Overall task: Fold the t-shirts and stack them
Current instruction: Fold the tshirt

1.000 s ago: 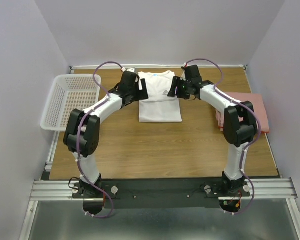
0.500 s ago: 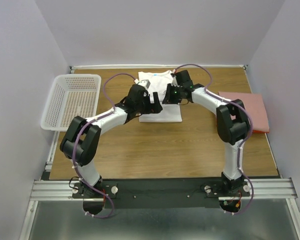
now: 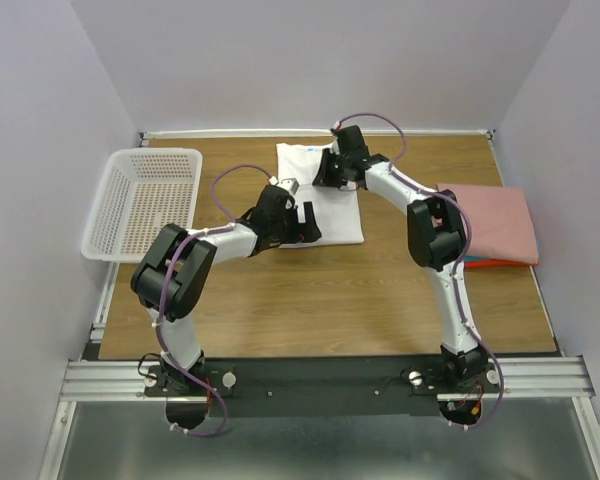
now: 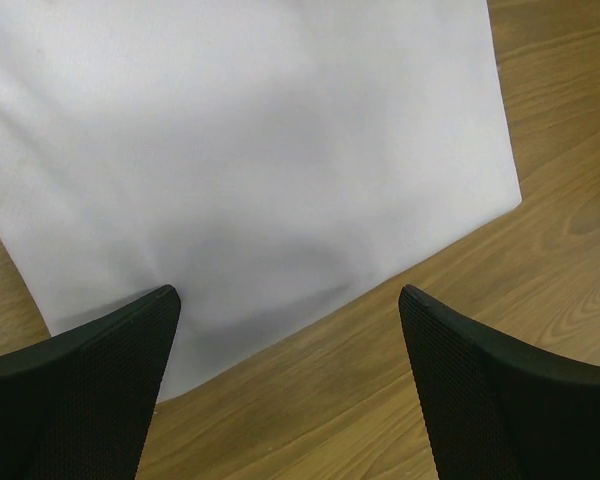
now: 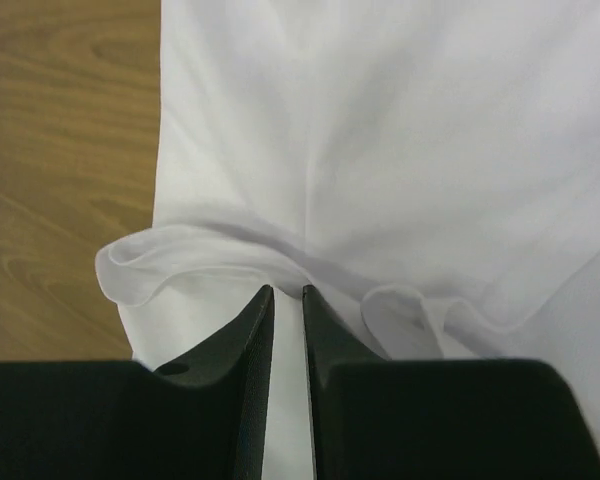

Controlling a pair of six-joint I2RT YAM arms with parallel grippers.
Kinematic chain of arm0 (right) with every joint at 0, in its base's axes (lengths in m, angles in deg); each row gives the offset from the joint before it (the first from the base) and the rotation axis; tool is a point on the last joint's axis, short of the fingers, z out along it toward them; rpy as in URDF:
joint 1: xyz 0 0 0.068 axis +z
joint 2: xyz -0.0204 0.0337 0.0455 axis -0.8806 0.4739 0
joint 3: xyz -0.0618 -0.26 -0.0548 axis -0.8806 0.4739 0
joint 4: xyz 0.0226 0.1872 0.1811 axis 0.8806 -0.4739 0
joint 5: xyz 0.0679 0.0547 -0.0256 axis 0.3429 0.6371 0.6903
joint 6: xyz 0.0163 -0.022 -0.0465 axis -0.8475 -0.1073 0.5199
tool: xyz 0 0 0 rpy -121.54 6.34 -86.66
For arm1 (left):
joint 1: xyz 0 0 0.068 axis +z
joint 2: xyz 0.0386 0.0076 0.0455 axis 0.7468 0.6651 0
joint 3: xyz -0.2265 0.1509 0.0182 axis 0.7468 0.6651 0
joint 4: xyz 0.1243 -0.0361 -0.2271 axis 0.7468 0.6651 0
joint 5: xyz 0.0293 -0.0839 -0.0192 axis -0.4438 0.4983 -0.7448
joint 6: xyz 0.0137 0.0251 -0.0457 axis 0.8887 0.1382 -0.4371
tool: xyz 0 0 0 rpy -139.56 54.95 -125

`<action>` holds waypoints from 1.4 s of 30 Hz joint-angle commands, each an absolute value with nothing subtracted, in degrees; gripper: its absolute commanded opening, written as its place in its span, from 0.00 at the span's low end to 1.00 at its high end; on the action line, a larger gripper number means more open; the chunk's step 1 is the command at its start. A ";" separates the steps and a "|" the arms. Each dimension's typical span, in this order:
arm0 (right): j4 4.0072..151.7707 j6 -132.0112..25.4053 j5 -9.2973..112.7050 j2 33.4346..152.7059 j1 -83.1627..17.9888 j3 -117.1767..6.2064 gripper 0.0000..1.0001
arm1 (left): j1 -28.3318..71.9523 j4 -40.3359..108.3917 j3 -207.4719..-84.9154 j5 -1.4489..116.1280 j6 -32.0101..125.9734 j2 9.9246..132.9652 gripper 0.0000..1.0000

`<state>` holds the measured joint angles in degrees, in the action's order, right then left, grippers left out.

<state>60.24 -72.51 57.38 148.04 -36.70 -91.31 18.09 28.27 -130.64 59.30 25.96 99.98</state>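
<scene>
The white t-shirt [image 3: 340,212] lies partly folded on the wooden table at the middle back. My left gripper [image 3: 307,224] is open and empty, low over the shirt's near left edge. In the left wrist view the shirt [image 4: 250,150] fills the top, and my gripper [image 4: 288,292] straddles its hem. My right gripper [image 3: 325,172] is over the shirt's far part, nearly shut at a raised fold of the white shirt [image 5: 400,130]; my jaws [image 5: 286,290] pinch no cloth. The pink folded shirt [image 3: 495,220] lies at the right on thin red-orange and blue ones [image 3: 492,263].
A white perforated plastic basket [image 3: 145,198] stands at the table's left edge. Bare wood [image 3: 310,300] lies between the shirt and the arm bases. Walls close in the left, back and right sides.
My left gripper has moved from the shirt's far left down to its near left edge. My right gripper has moved left and farther back onto the shirt's upper part.
</scene>
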 commanded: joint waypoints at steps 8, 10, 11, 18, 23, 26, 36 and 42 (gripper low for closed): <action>60.82 -70.31 47.76 148.67 -37.54 -100.97 0.28 | 18.16 29.36 -128.16 58.66 26.30 94.92 0.98; 60.82 -69.61 45.92 143.58 -37.54 -97.21 0.34 | 18.08 31.11 -129.47 57.18 26.83 92.73 0.98; 60.82 -69.43 45.13 141.65 -37.54 -95.27 0.35 | 18.08 31.64 -129.57 56.56 26.83 91.76 0.98; 61.08 -71.71 40.64 118.10 -37.54 -65.84 0.48 | 18.16 33.58 -123.17 49.61 23.76 78.85 0.98; 61.26 -75.13 38.70 106.05 -37.54 -47.03 0.62 | 18.34 34.72 -117.01 44.60 21.91 74.09 0.98; 61.43 -76.89 39.84 101.73 -37.63 -39.11 0.67 | 18.60 35.08 -115.77 44.33 20.86 74.87 0.98; 66.00 -78.22 45.73 106.99 -37.54 -34.87 0.66 | 19.57 33.23 -117.35 46.09 19.71 84.36 0.59; 68.11 -78.92 47.76 111.12 -37.63 -36.01 0.58 | 20.10 33.41 -118.50 46.00 19.80 88.23 0.45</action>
